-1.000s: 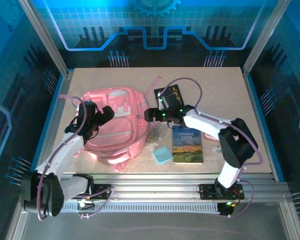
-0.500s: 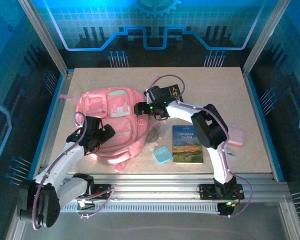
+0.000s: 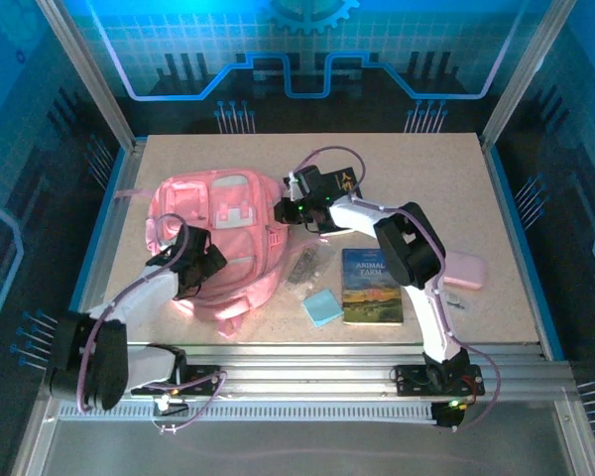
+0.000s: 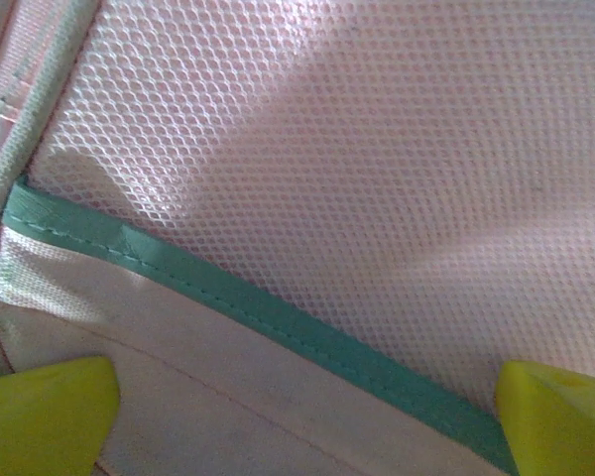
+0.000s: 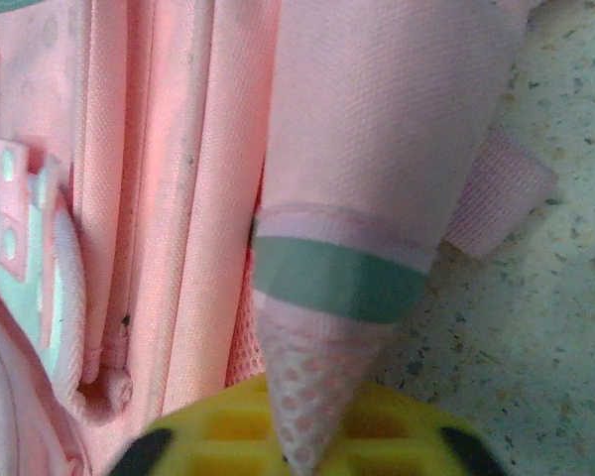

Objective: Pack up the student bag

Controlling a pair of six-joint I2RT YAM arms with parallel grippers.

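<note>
The student bag [image 3: 223, 233], a big pink backpack, lies flat on the left half of the table. My left gripper [image 3: 194, 266] hovers low over its near left part, open. In the left wrist view its yellow fingertips [image 4: 46, 415] stand far apart over pink mesh and a green trim strip [image 4: 268, 315], with nothing between them. My right gripper [image 3: 284, 211] is at the bag's right edge. In the right wrist view it [image 5: 312, 441] is shut on a corner of the bag's mesh side pocket [image 5: 322, 357], below its green band.
Right of the bag lie a clear packet [image 3: 305, 264], a light blue pad [image 3: 322, 307] and a book titled Animal Farm [image 3: 371, 286]. A black book [image 3: 339, 182] sits behind the right wrist. A small pink case [image 3: 464, 270] rests at the right.
My right gripper has closed on the bag's side pocket corner. My left gripper has moved down over the bag, staying open. The bag's outline has shifted a little.
</note>
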